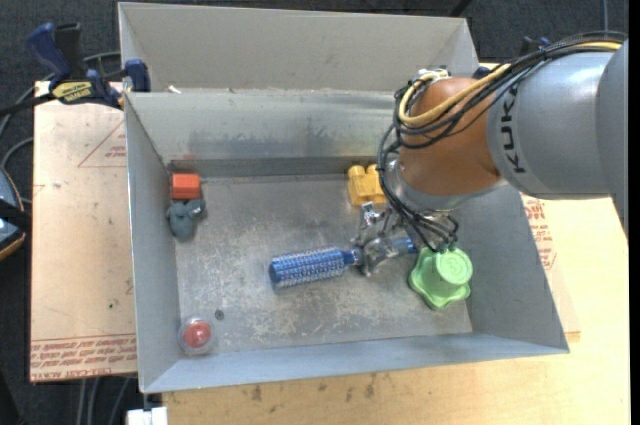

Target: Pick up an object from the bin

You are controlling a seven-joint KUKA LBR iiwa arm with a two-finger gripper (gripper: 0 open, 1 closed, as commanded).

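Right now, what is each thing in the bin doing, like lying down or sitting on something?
hand: low, at the blue brush's right end
blue brush: lying flat on the floor
green thing: on the floor, right of the hand
yellow thing: by the back wall, partly hidden
orange block: against the grey lump, back left
grey lump: on the floor
red ball: in the front left corner
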